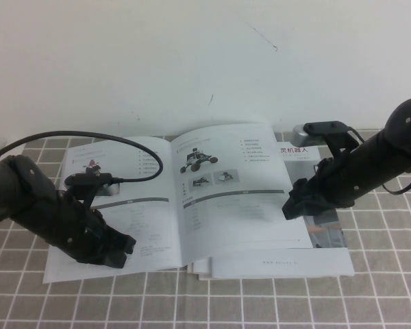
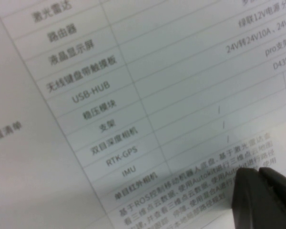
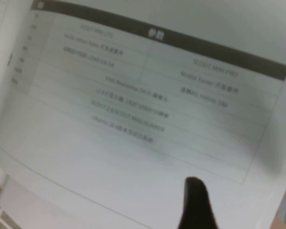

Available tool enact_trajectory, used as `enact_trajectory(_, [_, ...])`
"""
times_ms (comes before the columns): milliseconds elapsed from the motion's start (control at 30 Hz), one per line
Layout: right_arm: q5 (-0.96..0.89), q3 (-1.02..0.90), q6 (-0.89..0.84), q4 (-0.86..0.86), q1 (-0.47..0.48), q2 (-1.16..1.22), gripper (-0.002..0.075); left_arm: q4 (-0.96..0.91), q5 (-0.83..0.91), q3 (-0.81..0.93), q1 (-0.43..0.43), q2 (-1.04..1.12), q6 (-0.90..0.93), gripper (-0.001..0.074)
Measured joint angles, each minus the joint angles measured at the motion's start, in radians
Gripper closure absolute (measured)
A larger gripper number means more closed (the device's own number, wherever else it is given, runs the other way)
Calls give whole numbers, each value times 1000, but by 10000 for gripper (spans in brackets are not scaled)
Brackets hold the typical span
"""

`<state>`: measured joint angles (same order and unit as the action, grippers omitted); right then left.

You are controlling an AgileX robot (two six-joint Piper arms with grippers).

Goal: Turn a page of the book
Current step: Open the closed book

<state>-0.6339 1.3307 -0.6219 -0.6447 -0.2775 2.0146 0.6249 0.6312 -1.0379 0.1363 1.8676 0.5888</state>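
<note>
1. The book [image 1: 185, 199] lies open on the checked tablecloth [image 1: 260, 301], spine running away from the robot.
2. The page [image 1: 236, 185] (black rover, two small photos, table below) is the right-hand sheet and lies flat, its outer edge toward the right gripper.
3. The left-hand sheet [image 1: 120, 199] shows a rover with red parts.
4. A brochure [image 1: 308, 154] with bold red characters sits under the book's right side.
5. The left gripper [image 1: 116, 253] rests over the near corner of the left-hand sheet. Its fingers [image 2: 264, 198] appear together on the paper, holding nothing.
6. The right gripper [image 1: 291, 205] hovers at the page's outer edge. Only one fingertip [image 3: 195, 202] shows in its wrist view, so the finger state cannot be told.
</note>
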Motion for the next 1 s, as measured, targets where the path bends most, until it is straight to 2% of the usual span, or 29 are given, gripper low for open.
enact_trajectory(267, [-1, 0, -47, -93, 0, 48, 288, 0, 2, 0, 0, 0, 0, 738])
enact_trajectory(1000, [10, 4, -53, -126, 1, 78, 288, 0, 2, 0, 0, 0, 0, 738])
